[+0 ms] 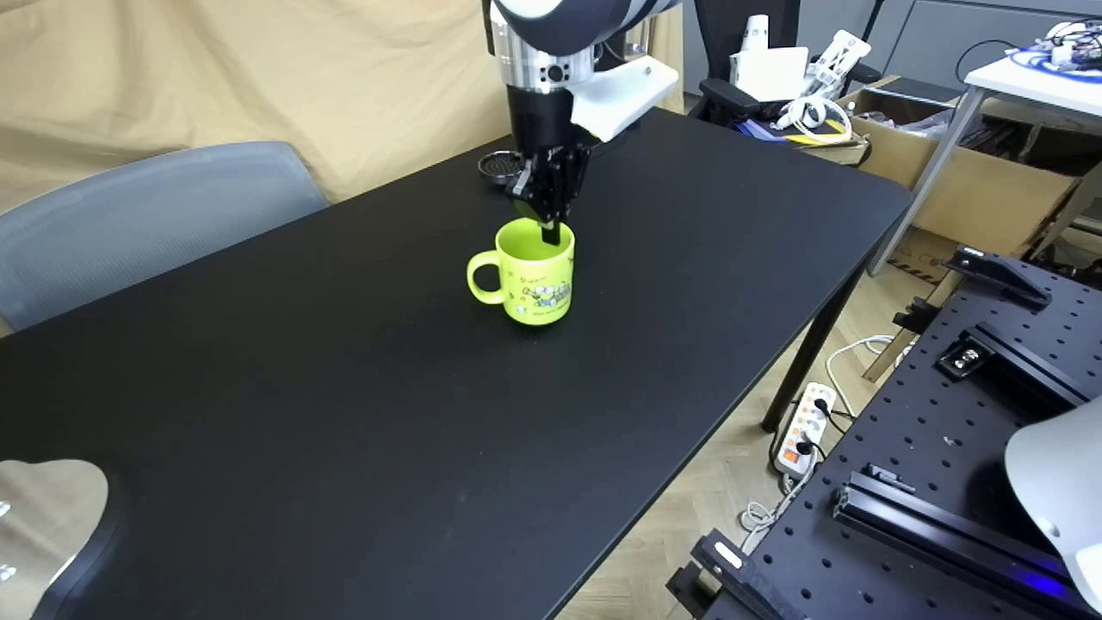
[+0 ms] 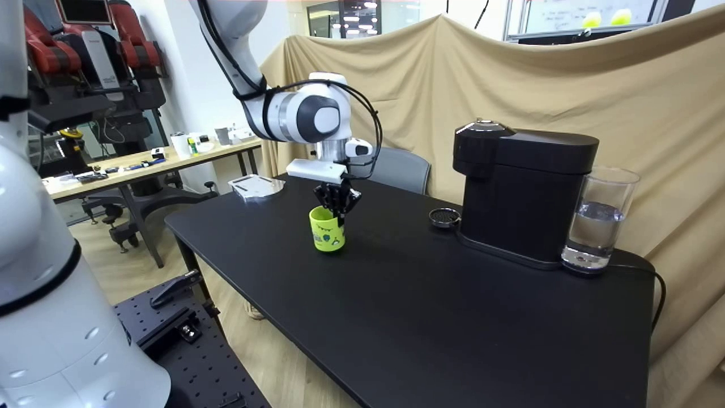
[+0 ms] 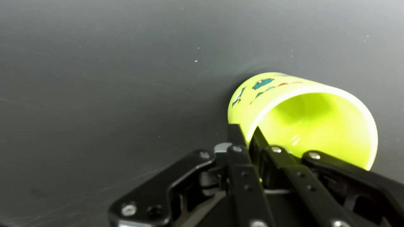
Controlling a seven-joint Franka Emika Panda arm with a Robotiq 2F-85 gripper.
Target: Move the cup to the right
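Note:
The cup, a yellow-green mug with small printed pictures, stands upright in both exterior views (image 1: pixel 538 288) (image 2: pixel 327 233), on or very close to the black table (image 1: pixel 344 448). Its loop handle (image 1: pixel 482 277) shows on the left side in an exterior view. My gripper (image 1: pixel 551 231) is above the cup, pointing down at its rim. In the wrist view the black gripper (image 3: pixel 246 132) is closed over the wall of the cup (image 3: pixel 315 126). One finger is outside the wall and one inside it. The handle is hidden in the wrist view.
A black coffee machine (image 2: pixel 524 198) and a glass tank of water (image 2: pixel 600 226) stand on the table near the curtain. A small round drip tray (image 2: pixel 444 217) is beside the machine. A flat shiny plate (image 2: pixel 256 186) lies at the table's far end. A chair (image 1: pixel 155 224) stands behind the table.

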